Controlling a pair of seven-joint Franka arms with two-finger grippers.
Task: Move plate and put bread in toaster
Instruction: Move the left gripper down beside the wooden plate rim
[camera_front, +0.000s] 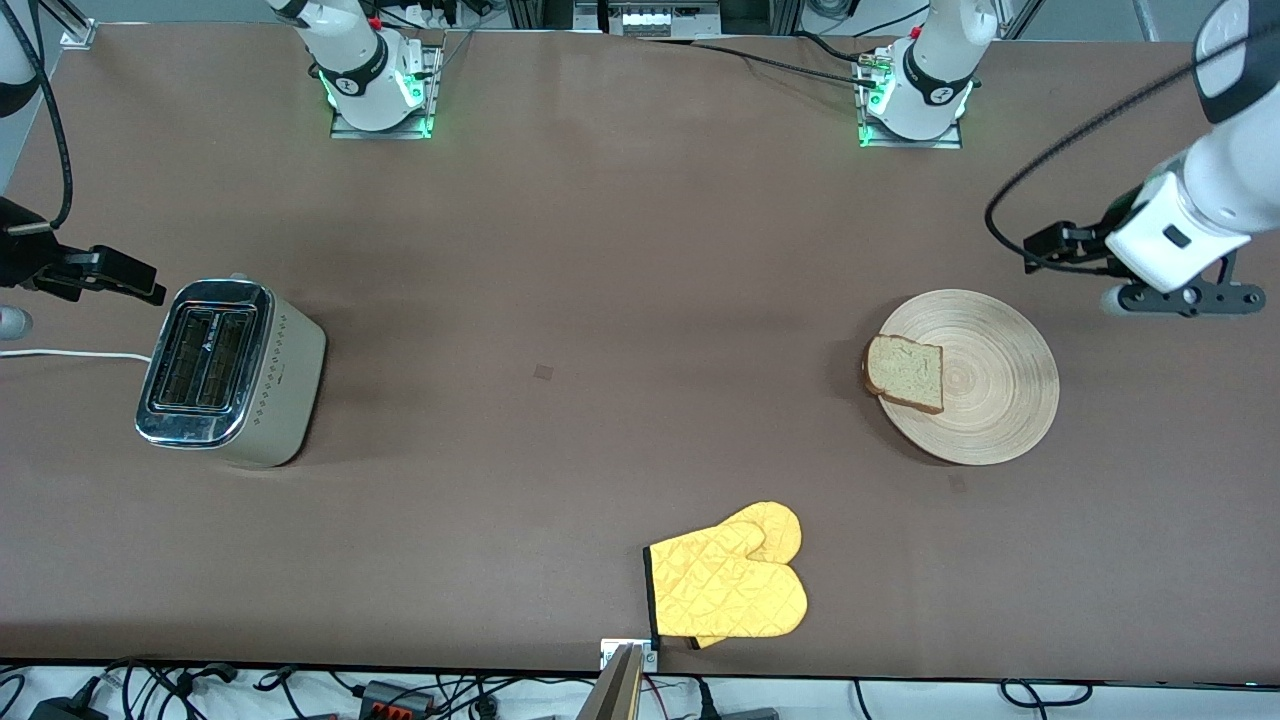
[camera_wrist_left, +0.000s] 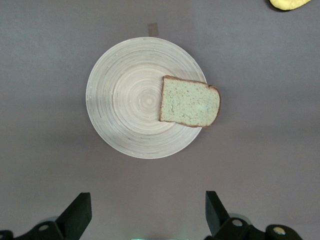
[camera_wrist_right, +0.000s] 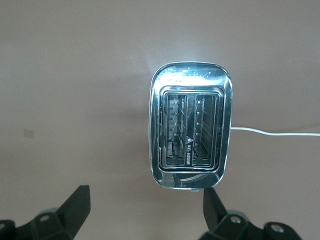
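The large round pale-wood plate with ring grain (camera_front: 985, 395) lies toward the left arm's end of the table, and the squarish slice of light brown bread with a darker crust (camera_front: 905, 373) rests on it with one edge hanging out past the rim on the side facing the toaster; the cream-sided two-slot toaster with a shiny chrome top (camera_front: 225, 372) stands well apart at the right arm's end, its white cord (camera_front: 70, 354) trailing off the table edge; the left gripper (camera_wrist_left: 145, 217) hangs high in the air, well clear of the plate's rim, with its fingers spread wide and nothing between them, and the right gripper (camera_wrist_right: 145, 215) hovers beside the toaster, likewise wide and empty. The overhang is the likeliest trouble, as I judge it: a nudge or tilt of the plate while it is moved could tip the slice onto the brown tabletop (camera_front: 600, 250); the plate is flat and thin, so fingers closing on its rim may slide or lever it up instead of gripping; the bread is soft, so a hard pinch could crush or tear it; the slots are narrow, and a slice brought in crooked could catch on the chrome; a yellow quilted oven mitt (camera_front: 730, 585) lies nearer the front camera, out of the direct path.
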